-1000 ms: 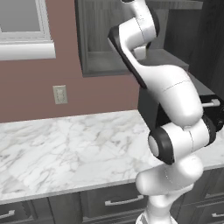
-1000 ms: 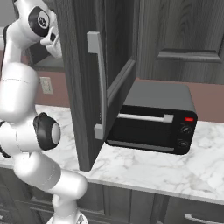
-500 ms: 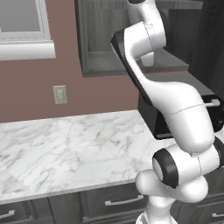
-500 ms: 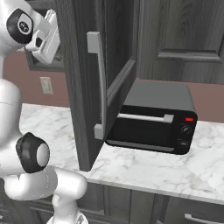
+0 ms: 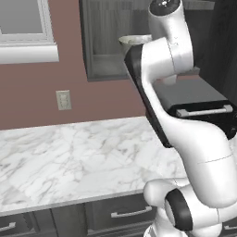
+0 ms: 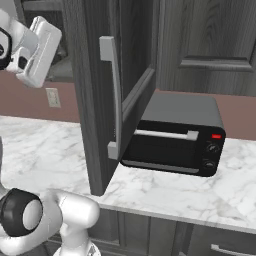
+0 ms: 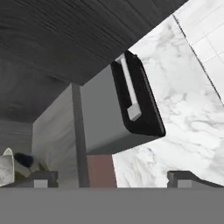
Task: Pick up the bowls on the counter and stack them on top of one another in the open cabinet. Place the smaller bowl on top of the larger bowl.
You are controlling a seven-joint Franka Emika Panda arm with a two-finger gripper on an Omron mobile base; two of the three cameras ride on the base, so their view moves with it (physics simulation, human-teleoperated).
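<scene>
A pale greyish bowl (image 5: 133, 44) stands on the shelf of the open cabinet (image 5: 104, 41), its right part hidden behind my arm. I cannot tell which bowl it is, or whether another sits under it. A whitish sliver of bowl (image 7: 6, 169) shows at the lower left of the hand view. My gripper (image 7: 113, 178) is open with nothing between its fingertips (image 7: 42, 179), looking down past the cabinet at the toaster oven. My hand (image 6: 37, 52) hangs left of the cabinet door. The white marble counter (image 5: 69, 157) lies below.
A black toaster oven (image 6: 175, 135) sits on the counter under the cabinet. The open cabinet door (image 6: 107, 90) with its silver handle juts out in front of it. A wall outlet (image 5: 63, 99) and a window sill (image 5: 28, 52) are to the left.
My arm has swung and its elbow has sunk and come nearer the cameras. The hand has drifted down in the right base view. The jaws stayed open.
</scene>
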